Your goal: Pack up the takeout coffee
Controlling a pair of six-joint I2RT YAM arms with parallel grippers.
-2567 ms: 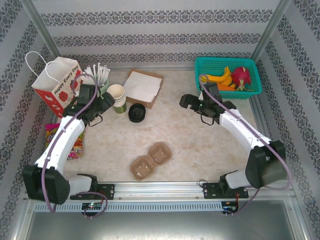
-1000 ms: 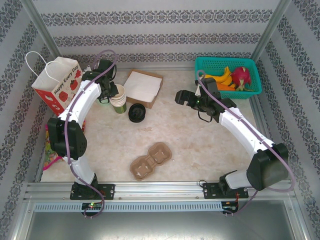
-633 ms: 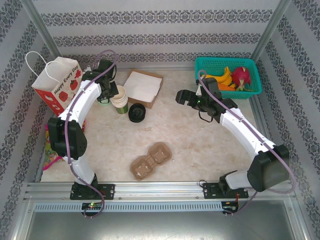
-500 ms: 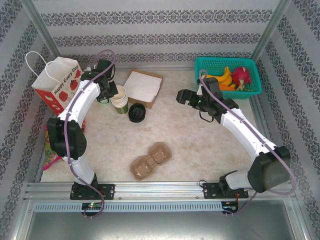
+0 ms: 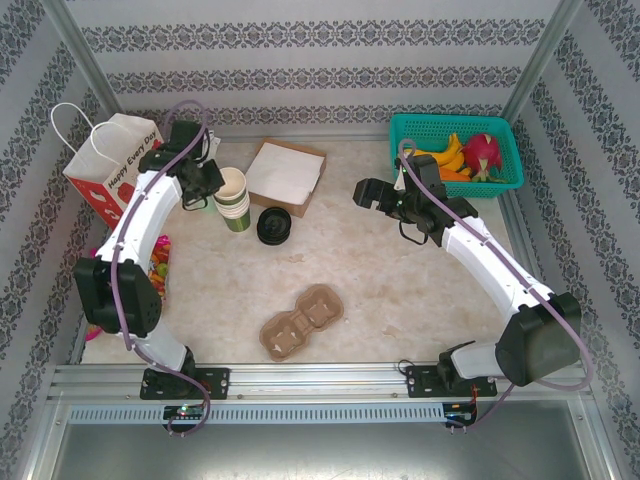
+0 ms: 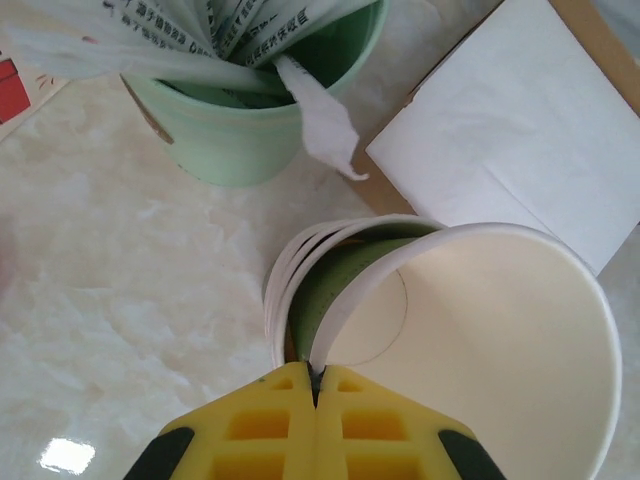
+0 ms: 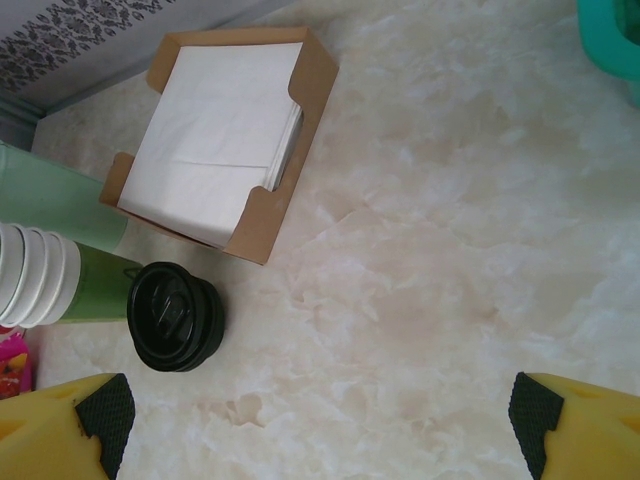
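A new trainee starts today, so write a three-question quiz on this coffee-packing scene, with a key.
1. True or false: the left tool is shut on the rim of the top paper cup.
2. The black lids lie: A) in the teal basket; B) on the table beside the cup stack; C) in the pulp carrier.
3. Fill in: the jaws of the right tool stand ____.
Key: 1 true; 2 B; 3 open.

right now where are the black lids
In the top view the black lids sit left of centre, just right of the cup stack and on the near side of the napkin box.
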